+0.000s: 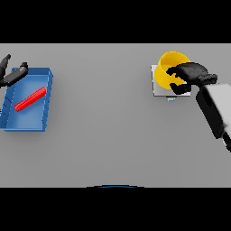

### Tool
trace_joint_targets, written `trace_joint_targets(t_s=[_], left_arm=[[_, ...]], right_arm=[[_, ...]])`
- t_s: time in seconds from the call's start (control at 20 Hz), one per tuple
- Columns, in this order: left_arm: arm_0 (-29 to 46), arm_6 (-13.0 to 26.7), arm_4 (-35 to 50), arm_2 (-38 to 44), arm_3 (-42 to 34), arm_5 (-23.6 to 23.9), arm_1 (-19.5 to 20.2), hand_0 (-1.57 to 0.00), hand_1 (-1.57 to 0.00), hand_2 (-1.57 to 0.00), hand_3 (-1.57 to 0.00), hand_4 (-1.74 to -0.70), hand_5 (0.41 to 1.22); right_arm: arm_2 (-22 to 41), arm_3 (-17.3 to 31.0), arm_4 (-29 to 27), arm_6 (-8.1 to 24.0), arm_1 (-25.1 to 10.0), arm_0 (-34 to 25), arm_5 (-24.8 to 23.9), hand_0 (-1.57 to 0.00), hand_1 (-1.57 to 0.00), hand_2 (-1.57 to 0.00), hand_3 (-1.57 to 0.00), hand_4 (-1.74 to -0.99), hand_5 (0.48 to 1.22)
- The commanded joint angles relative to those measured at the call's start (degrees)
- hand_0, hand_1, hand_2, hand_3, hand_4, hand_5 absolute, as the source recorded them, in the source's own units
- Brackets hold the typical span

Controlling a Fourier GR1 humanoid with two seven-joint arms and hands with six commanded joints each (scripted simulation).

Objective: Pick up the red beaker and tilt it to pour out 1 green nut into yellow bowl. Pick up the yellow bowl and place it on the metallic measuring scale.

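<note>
The yellow bowl sits on the metallic measuring scale at the far right. My right hand is at the bowl's right side, with thumb and fingers curled over its rim. The red beaker lies on its side inside the blue tray at the far left. My left hand hovers over the tray's far left corner with relaxed fingers and holds nothing. No green nut shows; the bowl's inside is partly hidden by my right hand.
The blue tray's walls surround the beaker at the table's left edge. My right forearm slants across the table's right side. The grey table spreads between tray and scale.
</note>
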Motion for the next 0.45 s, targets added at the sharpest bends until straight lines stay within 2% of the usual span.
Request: trace_joint_targets(t_s=[0.0, 0.15, 0.4], left_arm=[[-0.32, 0.22, -0.35, -0.07, 0.22, 0.18, 0.12, 0.00, 0.00, 0.00, 0.00, -0.83, 0.754], [0.22, 1.09, -0.22, -0.64, -1.20, 0.35, -0.53, 0.00, 0.00, 0.00, 0.00, -0.83, 0.752], [0.24, 1.32, -0.09, -0.30, -1.70, 0.33, -0.03, 0.00, 0.00, 0.00, 0.00, -0.83, 0.760]], right_arm=[[0.20, 0.47, 0.25, -0.40, 0.06, 0.04, -0.27, -0.39, -0.38, -0.30, -0.26, -1.476, 0.847], [1.21, 0.87, 1.36, -0.49, -0.01, -0.53, -0.09, -0.20, -0.19, -0.15, -0.13, -1.435, 0.817], [1.37, 0.20, 1.04, 0.30, -0.67, -0.47, 2.39, -0.06, -0.06, -0.05, -0.04, -1.390, 0.779]])
